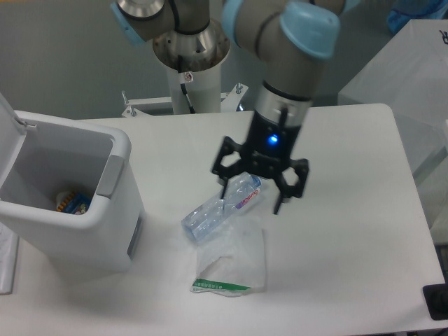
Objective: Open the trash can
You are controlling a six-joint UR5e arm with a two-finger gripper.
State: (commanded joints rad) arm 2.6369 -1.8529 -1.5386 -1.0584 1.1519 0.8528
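Lid of the trash can is up at the table's left edge, so the opening looks done. Gripper spread wide, empty, high over the bottle above a plastic bag, probably lining up a grab.

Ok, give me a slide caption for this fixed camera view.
Trash can stands open, lid up, while the open gripper hovers over a clear bottle beside it.

A grey robot arm with pale blue joint caps reaches down at a tilt, its black pincer spread wide, fingertips pointing downward.
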